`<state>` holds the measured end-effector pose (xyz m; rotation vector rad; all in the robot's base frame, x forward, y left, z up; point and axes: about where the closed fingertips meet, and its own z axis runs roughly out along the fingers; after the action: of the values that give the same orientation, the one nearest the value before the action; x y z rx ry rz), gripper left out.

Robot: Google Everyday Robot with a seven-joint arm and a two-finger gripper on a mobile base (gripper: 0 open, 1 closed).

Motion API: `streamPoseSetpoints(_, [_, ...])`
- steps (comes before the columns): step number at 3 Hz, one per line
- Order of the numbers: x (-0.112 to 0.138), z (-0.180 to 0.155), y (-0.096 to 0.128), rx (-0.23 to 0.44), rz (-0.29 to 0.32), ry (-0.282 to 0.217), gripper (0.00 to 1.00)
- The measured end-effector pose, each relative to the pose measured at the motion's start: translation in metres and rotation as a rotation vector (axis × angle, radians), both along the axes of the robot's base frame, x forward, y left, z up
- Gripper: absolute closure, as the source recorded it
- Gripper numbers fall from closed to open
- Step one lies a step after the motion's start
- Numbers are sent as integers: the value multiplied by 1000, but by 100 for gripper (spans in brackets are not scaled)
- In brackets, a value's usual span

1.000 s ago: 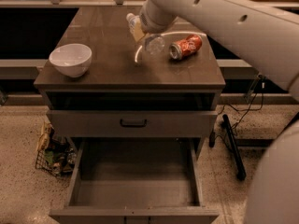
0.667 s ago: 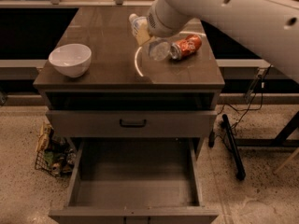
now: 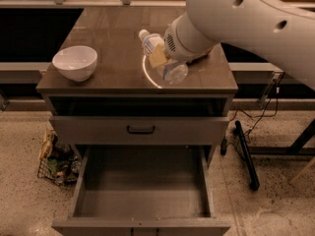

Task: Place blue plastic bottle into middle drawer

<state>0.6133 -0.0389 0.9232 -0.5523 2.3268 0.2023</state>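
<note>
The blue plastic bottle (image 3: 170,69), clear with a white cap, hangs tilted over the front part of the cabinet top (image 3: 108,38), cap pointing up and to the left. My gripper (image 3: 159,58) is shut on its middle, and a yellowish finger pad (image 3: 157,57) lies across the label. The large white arm comes in from the upper right. The middle drawer (image 3: 142,191) is pulled open below, with a bare grey floor. The orange-red soda can is almost wholly hidden behind the arm.
A white bowl (image 3: 75,62) stands at the left front of the cabinet top. A closed drawer front with a dark handle (image 3: 141,130) sits above the open drawer. A wire basket (image 3: 55,160) stands on the floor at left, and a black stand leg (image 3: 245,154) at right.
The gripper has carried the bottle toward the front edge of the cabinet top. The arm now covers the can.
</note>
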Motion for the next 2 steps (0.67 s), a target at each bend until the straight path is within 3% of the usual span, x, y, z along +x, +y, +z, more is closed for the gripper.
streamPoseSetpoints(1, [-2, -2, 1, 6, 24, -1, 100])
streamPoseSetpoints(2, [-12, -21, 2, 83, 104, 19, 100])
